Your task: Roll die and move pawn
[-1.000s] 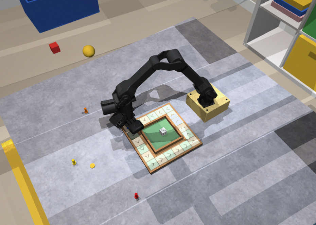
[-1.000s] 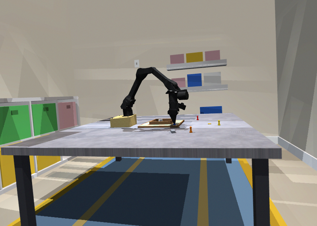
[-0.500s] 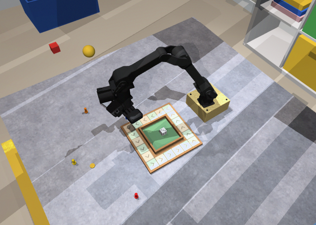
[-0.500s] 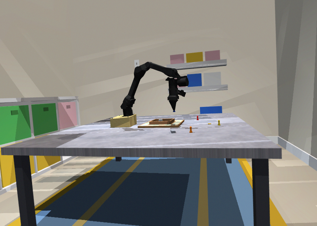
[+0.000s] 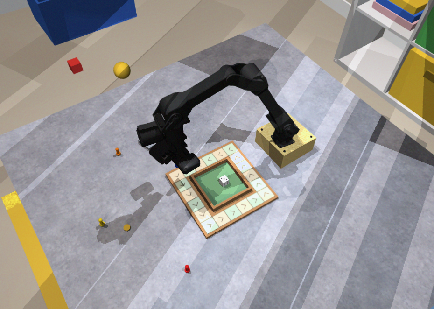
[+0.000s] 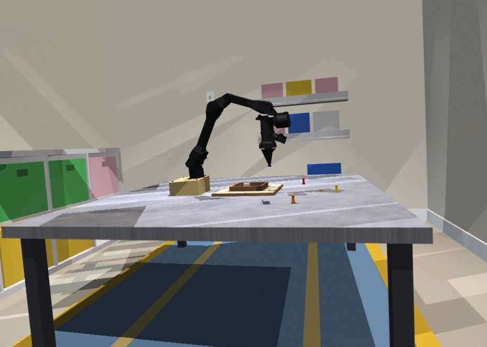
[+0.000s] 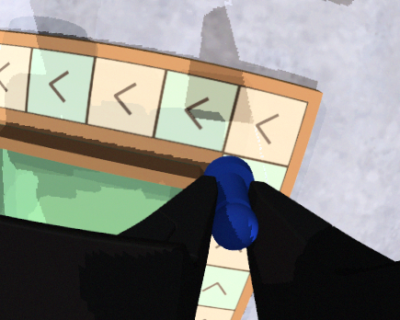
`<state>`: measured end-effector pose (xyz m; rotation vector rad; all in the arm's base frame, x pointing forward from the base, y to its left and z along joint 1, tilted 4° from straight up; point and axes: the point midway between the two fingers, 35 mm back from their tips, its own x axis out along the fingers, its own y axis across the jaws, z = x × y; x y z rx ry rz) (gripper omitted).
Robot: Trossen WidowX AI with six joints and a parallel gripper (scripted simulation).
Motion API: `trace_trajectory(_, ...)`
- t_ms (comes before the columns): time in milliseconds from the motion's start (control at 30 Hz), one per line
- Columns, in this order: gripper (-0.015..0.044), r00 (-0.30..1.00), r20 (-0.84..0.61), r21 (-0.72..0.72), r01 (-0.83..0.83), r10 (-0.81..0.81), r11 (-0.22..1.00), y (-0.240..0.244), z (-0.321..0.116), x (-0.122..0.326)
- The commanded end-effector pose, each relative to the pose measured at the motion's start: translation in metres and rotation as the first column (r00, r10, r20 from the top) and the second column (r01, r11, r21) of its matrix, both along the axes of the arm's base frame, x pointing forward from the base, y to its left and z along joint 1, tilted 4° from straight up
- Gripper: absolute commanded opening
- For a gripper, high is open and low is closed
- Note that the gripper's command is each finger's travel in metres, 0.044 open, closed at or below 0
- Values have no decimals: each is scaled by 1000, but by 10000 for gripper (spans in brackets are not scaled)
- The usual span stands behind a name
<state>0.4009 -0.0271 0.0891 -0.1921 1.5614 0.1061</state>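
Note:
My gripper (image 5: 177,165) (image 6: 269,163) (image 7: 231,193) is shut on the blue pawn (image 5: 176,165) (image 6: 269,165) (image 7: 234,225). It holds the pawn well above the board (image 5: 245,206) (image 6: 245,194) (image 7: 138,56), over its left corner area in the top view. The pawn's lower end shows beneath the fingertips in the exterior view. The white die (image 5: 224,180) (image 6: 246,184) lies inside the green-floored dice tray (image 5: 233,199) (image 6: 245,188) (image 7: 101,202). Dark pips show on the die's top, too small to count surely. The fingers hide part of the ring of arrowed squares in the wrist view.
An orange pawn (image 5: 118,152) (image 6: 292,199), a yellow pawn (image 5: 101,222) (image 6: 336,188), a red pawn (image 5: 187,269) (image 6: 303,181) and a yellow disc (image 5: 126,227) (image 6: 321,190) are off the board. A small grey piece (image 6: 265,201) lies near the orange pawn. The tray has raised walls.

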Motion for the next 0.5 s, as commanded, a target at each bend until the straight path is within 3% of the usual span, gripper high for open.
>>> trace_trajectory(0,0,1000,-10,4,-3,3,1000,28,-19,-2)
trace_trajectory(333,0,1000,-12,10,-3,3,1000,94,-63,-15)
trace_trajectory(467,0,1000,-12,11,-3,3,1000,99,-65,-17)
